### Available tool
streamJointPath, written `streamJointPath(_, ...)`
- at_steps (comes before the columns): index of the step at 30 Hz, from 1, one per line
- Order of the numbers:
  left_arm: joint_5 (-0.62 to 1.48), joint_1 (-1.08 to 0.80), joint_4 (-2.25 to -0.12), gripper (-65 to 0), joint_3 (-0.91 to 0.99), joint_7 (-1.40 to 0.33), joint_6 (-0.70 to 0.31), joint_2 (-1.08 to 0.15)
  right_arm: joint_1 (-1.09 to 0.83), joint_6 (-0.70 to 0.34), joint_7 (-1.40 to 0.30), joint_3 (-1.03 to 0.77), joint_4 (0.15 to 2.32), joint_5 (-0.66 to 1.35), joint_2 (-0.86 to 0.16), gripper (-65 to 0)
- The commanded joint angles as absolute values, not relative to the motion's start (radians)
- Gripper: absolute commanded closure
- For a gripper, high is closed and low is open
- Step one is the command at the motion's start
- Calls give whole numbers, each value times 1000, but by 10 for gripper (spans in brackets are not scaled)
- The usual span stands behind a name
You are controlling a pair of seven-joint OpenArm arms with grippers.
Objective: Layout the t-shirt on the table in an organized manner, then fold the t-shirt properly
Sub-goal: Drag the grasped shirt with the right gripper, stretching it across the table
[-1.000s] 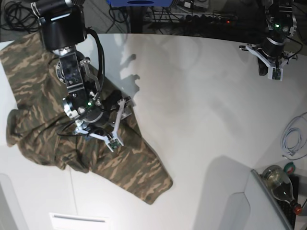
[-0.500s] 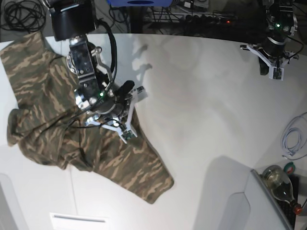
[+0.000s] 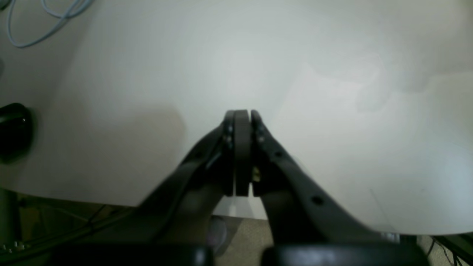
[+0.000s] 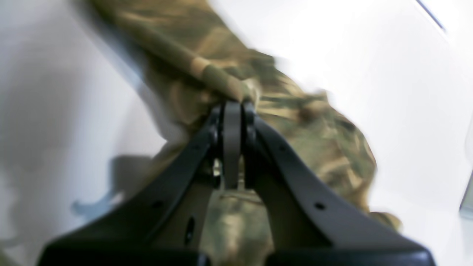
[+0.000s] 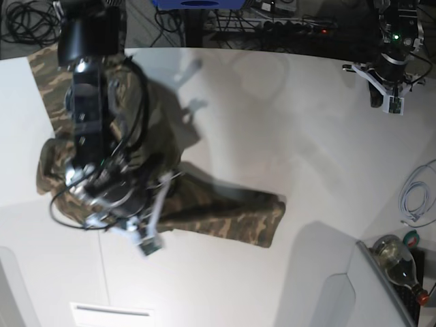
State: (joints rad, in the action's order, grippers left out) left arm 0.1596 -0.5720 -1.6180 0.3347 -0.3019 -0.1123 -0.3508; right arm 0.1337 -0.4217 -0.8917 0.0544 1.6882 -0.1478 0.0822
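Currently the right gripper [image 4: 232,107] is clenching a fold of the camouflage t-shirt [image 5: 204,214], probably near a hem, though blur is obscuring which. The shirt is lying bunched on the white table's [image 5: 286,122] left part, its long axis trailing rightward from that claw. The left gripper [image 3: 238,114] is sitting closed on nothing, well apart at the far right edge.

- A coiled pale cable [image 5: 417,197] lies near the right edge in the base view.
- A green glass bottle [image 5: 398,261] lies at the lower right.
- Dark cables [image 5: 27,20] tangle on the floor, upper left.
- A blue object [image 5: 197,3] sits at the top edge.
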Motion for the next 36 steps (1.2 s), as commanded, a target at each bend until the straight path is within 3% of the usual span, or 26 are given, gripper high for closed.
streamJointPath(1,160,-576,-1632,0,343,-280,-108,-363,183,-427,-874,10,1650,-148,81,-5)
streamJointPath(7,160,-576,-1632,0,343,-280,-108,-363,386,-433,-783,-272,1248,-153,38,-36)
streamJointPath(9,160,-576,-1632,0,343,-280,-108,-363,421,-433,-782,-269,1127,-154,-1,-126)
streamJointPath(11,160,-576,-1624,0,343,-280,-108,-363,420,-432,-779,-260,1082,-154,-27,-255)
streamJointPath(14,160,-568,-1603,0,341,-280,-108,-363,329,-432,-776,-255,1250,-154,-28,-390)
streamJointPath(16,160,-559,-1586,0,341,-280,-108,-361,232,-437,-776,-216,1429,-154,-24,-395)
streamJointPath(19,160,-556,-1569,0,341,-278,-108,-361,41,-438,-756,-13,1701,-154,-44,-404)
streamJointPath(22,160,-558,-1578,0,341,-278,-108,-360,-104,-432,-664,180,1810,-156,-111,-402)
streamJointPath(28,160,-558,-1578,0,341,-278,-108,-360,-99,-278,-610,358,1649,-318,-110,-404)
streamJointPath(36,160,-558,-1570,0,341,-278,-108,-357,1,-269,-539,312,1415,-325,-42,-396)
